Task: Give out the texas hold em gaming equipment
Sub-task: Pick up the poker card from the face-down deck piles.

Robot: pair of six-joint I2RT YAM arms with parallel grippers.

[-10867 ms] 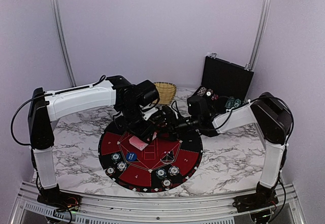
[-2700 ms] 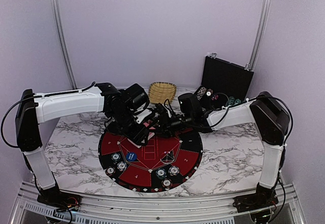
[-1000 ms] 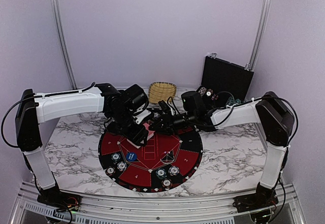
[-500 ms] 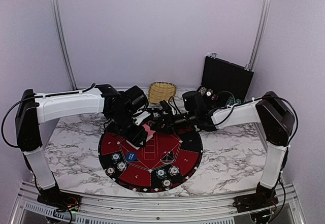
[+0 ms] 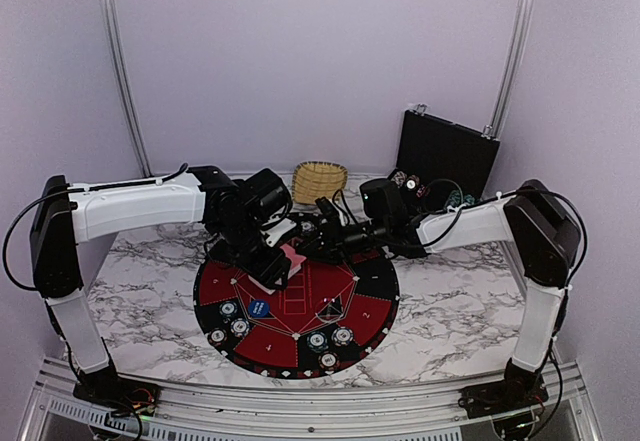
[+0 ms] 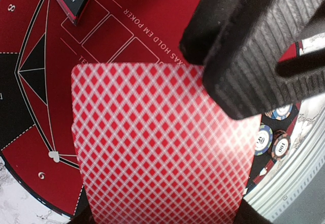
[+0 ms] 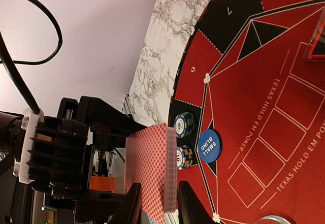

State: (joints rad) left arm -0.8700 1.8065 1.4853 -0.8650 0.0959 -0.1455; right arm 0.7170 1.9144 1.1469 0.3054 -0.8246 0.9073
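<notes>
Red-backed cards (image 6: pixel 157 148) clamped in left pincer (image 5: pixel 275 264); edge between parted right pincer (image 7: pixel 161 203)

Soft, even light, faint shadows; the playing cards (image 6: pixel 162 148) look slightly soft up close (overhead view sharper).

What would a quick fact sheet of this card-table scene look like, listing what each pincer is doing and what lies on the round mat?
Left pincer: clamped on a deck of red-backed cards, held above the mat
Right pincer: tips either side of the deck's edge; grip unclear
On mat: blue small-blind disc, chip stacks
Behind: wicker basket, open black case
</notes>
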